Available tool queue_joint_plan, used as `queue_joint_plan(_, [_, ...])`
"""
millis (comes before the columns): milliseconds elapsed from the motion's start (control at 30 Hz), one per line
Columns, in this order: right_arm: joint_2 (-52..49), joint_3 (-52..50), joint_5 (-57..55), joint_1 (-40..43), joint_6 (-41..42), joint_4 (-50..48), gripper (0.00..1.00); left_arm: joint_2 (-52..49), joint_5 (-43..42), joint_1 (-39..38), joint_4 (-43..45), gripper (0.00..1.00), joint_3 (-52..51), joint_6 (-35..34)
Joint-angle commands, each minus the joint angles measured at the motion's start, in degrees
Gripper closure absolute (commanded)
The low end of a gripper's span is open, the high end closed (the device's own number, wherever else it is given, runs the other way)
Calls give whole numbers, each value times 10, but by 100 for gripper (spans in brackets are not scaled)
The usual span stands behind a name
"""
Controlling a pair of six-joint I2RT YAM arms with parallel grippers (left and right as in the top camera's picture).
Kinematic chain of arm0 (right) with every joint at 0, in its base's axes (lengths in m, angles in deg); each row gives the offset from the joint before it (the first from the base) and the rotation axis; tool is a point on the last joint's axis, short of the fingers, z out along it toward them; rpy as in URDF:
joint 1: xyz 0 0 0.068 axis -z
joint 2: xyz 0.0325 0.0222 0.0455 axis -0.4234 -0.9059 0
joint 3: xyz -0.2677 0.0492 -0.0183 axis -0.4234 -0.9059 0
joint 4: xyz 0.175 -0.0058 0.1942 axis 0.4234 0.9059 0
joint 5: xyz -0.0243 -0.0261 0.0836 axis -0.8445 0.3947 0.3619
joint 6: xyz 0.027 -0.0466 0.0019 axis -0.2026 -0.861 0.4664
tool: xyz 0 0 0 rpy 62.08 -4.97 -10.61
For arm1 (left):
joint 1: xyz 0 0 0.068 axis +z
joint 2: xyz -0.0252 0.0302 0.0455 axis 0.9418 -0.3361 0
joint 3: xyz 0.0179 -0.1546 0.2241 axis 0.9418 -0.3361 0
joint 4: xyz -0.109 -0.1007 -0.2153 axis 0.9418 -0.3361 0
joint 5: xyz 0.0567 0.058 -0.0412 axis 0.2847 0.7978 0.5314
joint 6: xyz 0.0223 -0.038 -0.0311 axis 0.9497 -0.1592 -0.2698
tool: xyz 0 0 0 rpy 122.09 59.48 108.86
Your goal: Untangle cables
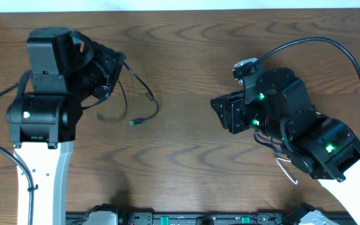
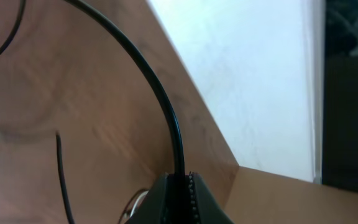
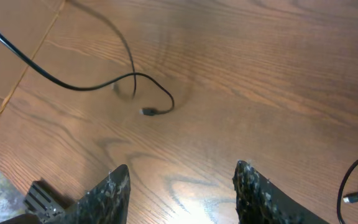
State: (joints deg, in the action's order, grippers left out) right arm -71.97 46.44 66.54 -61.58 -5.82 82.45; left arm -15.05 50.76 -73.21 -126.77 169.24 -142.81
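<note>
Evidently limp and light, the cable [image 2: 179,152] grips best near its plug [image 3: 148,111]; left jaws clamp it, right jaws open.

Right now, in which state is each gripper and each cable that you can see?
left gripper: shut on the black cable.
right gripper: open, holding nothing.
black cable: one end pinched, the rest trailing loose over the table.
white cable: lying loose by the right arm, partly hidden.
</note>
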Motion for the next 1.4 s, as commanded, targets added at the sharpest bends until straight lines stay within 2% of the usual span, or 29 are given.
queue_joint_plan(0, [-8,4,-7,2,2,2,49,4,16,0,16,93,38,64])
queue_joint_plan(233, [-24,4,-6,2,2,2,46,-28,109,0,26,93,114,148])
queue_joint_plan(300, [-33,4,-6,2,2,6,46,-40,113,0,56,92,120,170])
queue_joint_plan(433, [-50,4,-6,2,2,6,47,-64,113,0,126,92,120,169])
queue_joint_plan(533, [-69,4,-6,2,2,10,53,-93,113,0,202,92,120,169])
queue_joint_plan(633, [-83,4,-6,2,2,17,54,-125,106,-1,268,93,120,169])
queue_joint_plan(733, [-97,4,-6,1,2,19,42,-162,93,-2,335,92,120,169])
queue_joint_plan(833, [-109,4,-2,1,2,21,40,-197,93,-4,388,92,120,169])
queue_joint_plan(1133, [-125,4,-3,1,0,23,39,-289,94,-3,462,93,120,156])
queue_joint_plan(1367, [-126,4,1,1,-14,47,39,-337,94,37,516,92,120,156])
